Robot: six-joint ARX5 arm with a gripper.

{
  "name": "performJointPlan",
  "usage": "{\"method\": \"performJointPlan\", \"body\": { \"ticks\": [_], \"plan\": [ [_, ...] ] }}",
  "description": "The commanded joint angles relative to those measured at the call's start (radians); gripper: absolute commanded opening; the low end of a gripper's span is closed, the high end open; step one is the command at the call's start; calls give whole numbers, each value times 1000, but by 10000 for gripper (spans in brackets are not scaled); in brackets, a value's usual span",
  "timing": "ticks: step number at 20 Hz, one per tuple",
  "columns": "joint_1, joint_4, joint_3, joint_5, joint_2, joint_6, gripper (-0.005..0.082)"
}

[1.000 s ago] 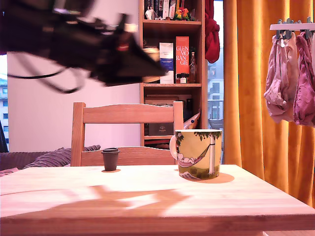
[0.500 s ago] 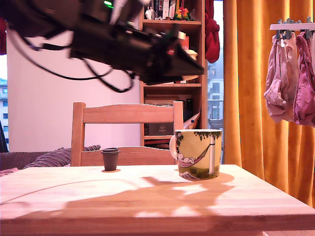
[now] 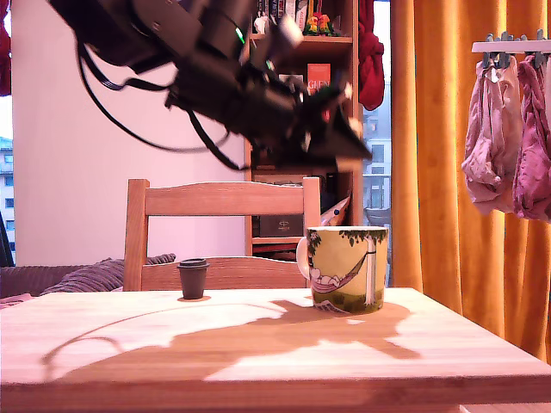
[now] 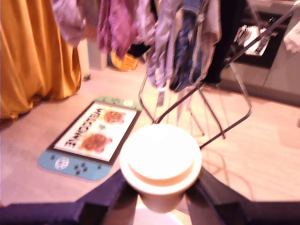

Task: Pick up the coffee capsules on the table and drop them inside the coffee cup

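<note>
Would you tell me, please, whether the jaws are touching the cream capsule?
Touching. In the wrist view, the gripper has its dark jaws pressed against both sides of the cream capsule, holding it up in the air.

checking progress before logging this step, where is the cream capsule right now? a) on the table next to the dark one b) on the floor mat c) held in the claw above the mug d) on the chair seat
c: the wrist view shows the cream capsule clamped between the claw's fingers, and the exterior view puts the claw above the mug, with only the dark capsule on the table.
</note>
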Motion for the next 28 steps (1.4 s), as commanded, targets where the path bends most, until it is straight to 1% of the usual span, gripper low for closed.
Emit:
{"method": "performJointPlan", "body": {
  "ticks": [1, 3, 6, 11, 23, 26, 27, 28],
  "plan": [
    [-5, -39, 23, -1, 38, 1, 164],
    [-5, -89, 36, -1, 55, 1, 164],
    [-5, -126, 38, -5, 64, 2, 164],
    [-8, -149, 38, -5, 64, 1, 164],
    [-17, -152, 38, -3, 64, -1, 164],
    [-17, -181, 38, -3, 64, 0, 164],
    [-17, -189, 38, -3, 64, 2, 169],
    [-17, -191, 38, -3, 64, 3, 202]
  ]
}}
